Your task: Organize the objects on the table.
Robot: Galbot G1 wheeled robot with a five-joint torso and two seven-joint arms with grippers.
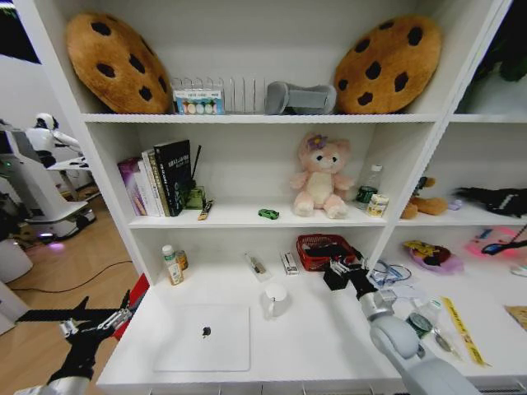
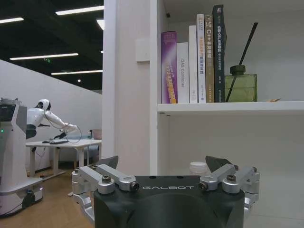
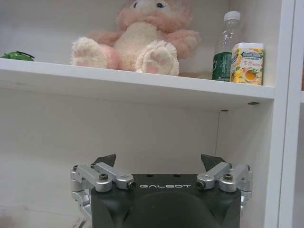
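Observation:
A thin silver laptop with a dark logo lies closed on the white table, near its front left. A tiny green toy car sits on the shelf above, left of the pink plush bear. My left gripper hangs open and empty beyond the table's left edge, level with the laptop. Over the table's back right, my right gripper is open and empty, just in front of a red basket.
A white mug stands right of the laptop. A small bottle and a slim item sit at the table's back. Cables and clutter crowd the right side. Books line the shelf.

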